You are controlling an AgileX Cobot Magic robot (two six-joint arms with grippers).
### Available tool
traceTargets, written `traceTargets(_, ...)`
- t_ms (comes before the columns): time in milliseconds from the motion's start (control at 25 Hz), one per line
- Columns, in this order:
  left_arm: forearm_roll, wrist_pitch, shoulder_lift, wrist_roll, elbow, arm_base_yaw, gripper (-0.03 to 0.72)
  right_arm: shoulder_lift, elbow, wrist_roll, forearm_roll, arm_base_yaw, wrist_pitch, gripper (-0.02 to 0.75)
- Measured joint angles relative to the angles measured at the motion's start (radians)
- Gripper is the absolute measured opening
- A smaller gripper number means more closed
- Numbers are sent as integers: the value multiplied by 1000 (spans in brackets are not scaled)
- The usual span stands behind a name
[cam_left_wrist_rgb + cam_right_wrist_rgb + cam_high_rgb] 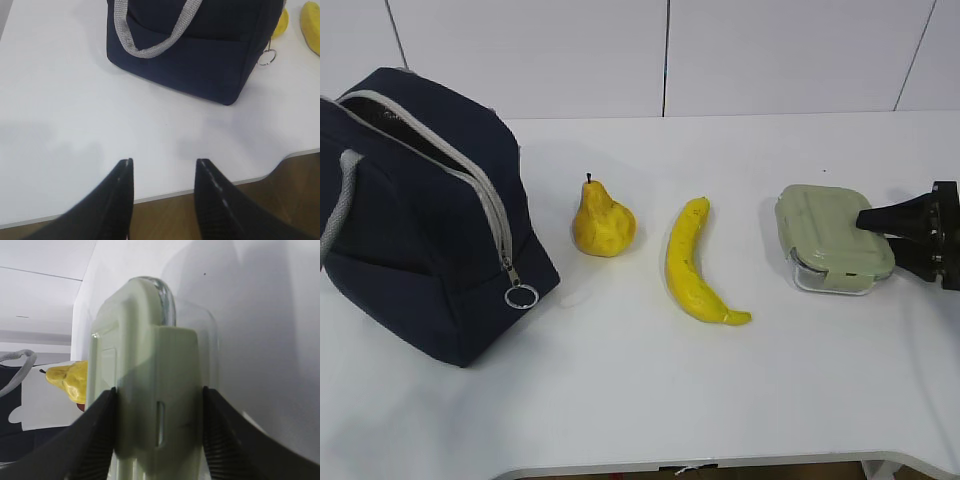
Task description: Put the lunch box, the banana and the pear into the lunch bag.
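The lunch box (830, 238) with its sage-green lid lies on the white table at the right. My right gripper (868, 225) is shut on its right end; in the right wrist view the fingers press both sides of the box (145, 365) around my right gripper (159, 390). The banana (692, 265) lies in the middle and the pear (602, 222) stands to its left. The navy lunch bag (420, 210) stands at the far left with its zipper open. My left gripper (164, 161) is open and empty over the table's front edge, short of the bag (200, 60).
The bag's ring pull (520, 296) hangs at its front corner, and a grey handle (150, 35) drapes down its side. The table edge (225, 182) runs just under my left fingers. The pear (70, 380) shows beyond the lunch box.
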Motion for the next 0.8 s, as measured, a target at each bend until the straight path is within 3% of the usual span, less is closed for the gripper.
traceTargets(800, 0, 0, 0, 0, 0, 0, 288, 0, 0, 31, -7, 0, 1, 378)
